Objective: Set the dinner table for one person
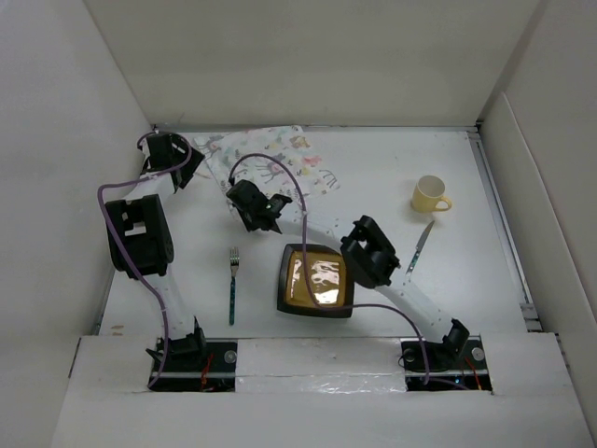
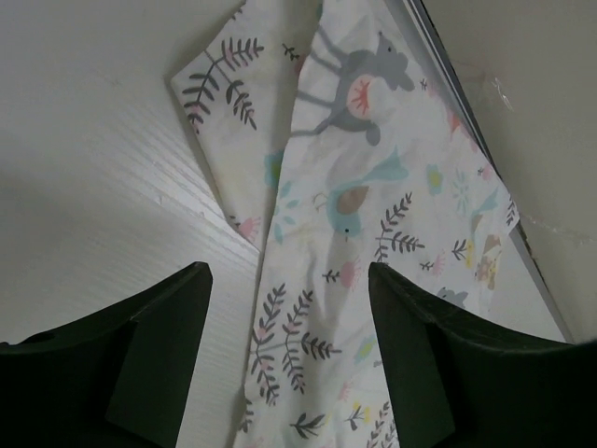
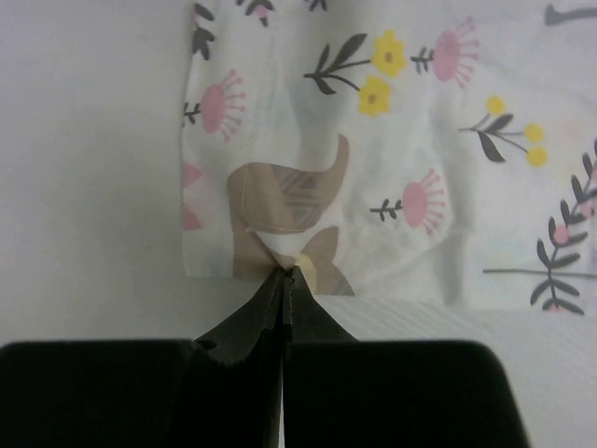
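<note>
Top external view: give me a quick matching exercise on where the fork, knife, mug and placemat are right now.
Things:
1. fork
2. knife
3. mug
4. placemat

Places or states:
A. far side of the table, rumpled, right fingers shut on its edge
B. left of the plate, lying flat
C. right of the plate, lying flat
D. far right, upright, yellow

Pairs: 1-B, 2-C, 3-D, 4-A
</note>
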Available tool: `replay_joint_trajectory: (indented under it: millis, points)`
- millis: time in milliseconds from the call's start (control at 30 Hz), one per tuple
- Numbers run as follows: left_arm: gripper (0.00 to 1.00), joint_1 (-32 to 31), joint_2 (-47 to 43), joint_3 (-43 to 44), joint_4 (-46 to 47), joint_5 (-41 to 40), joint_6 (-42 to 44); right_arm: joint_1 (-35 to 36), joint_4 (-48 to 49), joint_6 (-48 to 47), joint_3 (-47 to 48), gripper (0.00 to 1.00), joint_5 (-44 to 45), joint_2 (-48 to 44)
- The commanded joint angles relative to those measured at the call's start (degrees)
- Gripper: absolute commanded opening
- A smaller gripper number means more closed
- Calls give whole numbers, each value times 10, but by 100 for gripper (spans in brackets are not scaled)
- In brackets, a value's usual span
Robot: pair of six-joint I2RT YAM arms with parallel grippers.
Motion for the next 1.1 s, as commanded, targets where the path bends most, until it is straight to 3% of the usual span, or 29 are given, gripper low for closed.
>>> replay_joint_trajectory:
  millis: [0,67,233,367,600,800,900,1067]
  points:
    - [67,6,-10,6,23,15,12,-7,67,4,-108,0,46,-99]
    - [73,6,-7,7,25,36,9,-16,92,3,-183,0,58,-163]
    - [75,1,19,25,17,73,4,-55,171,-30,-350,0,56,-296]
    - [75,-18,26,24,-1,57,12,-75,215,-35,-425,0,28,-337]
    - [69,-23,32,1,21,28,-20,-80,249,-36,-486,0,12,-371]
    - [62,-23,66,29,12,27,-36,-85,273,-29,-510,0,-1,-390]
    - [61,-23,81,61,-35,1,-22,-91,278,-30,-521,0,-6,-405]
    - [59,-23,77,58,-18,-16,-23,-108,291,-29,-538,0,-21,-433]
